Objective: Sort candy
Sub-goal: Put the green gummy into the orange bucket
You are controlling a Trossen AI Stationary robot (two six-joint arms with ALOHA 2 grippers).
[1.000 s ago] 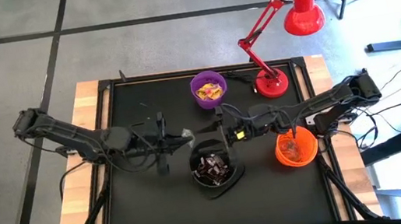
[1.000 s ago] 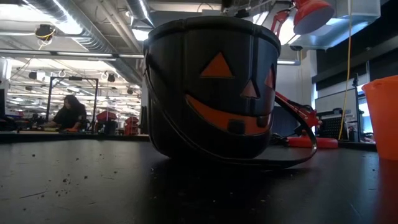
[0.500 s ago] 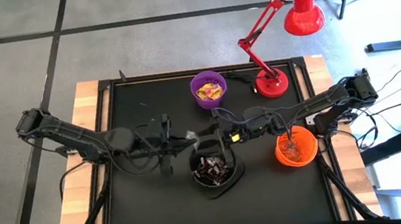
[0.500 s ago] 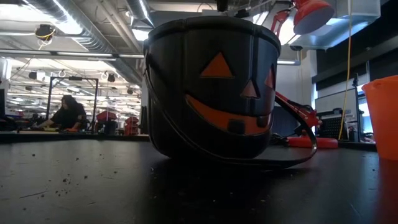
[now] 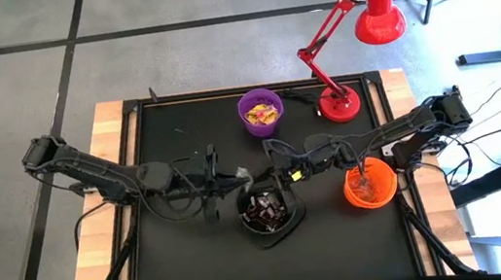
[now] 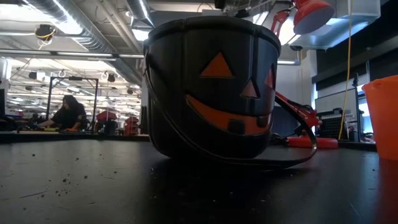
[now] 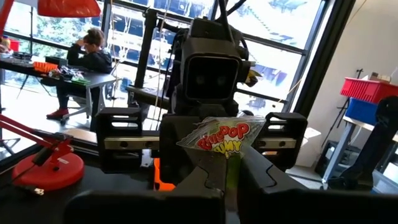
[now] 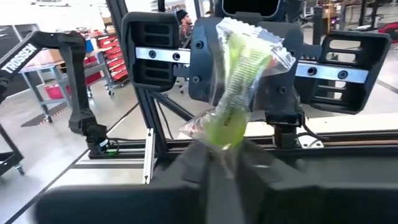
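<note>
Purple bowl (image 5: pixel 260 112) near the table's (image 5: pixel 171 131) far edge holds yellow candy; black bucket (image 5: pixel 270 212) holds dark pieces; orange bowl (image 5: pixel 371 185) sits right. Above the bucket, both the left gripper (image 5: pixel 244 174) and right gripper (image 5: pixel 276 175) pinch 1 wrapped candy (image 7: pixel 227 138) reading "Ring Pop Gummy".

In the low view, the contents of the black plastic pumpkin-faced bucket (image 6: pixel 211 87) are being hidden by its own wall, and the orange plastic bowl (image 6: pixel 382 115) is being cut off by the right edge. In the high view, the two pincers' fingertips above the bucket are being rendered too small to tell apart. In the left wrist view, the lower part of the clear crinkled candy wrapper with red lettering (image 7: pixel 224 138) is being hidden behind dark fingers (image 7: pixel 199 180).
</note>
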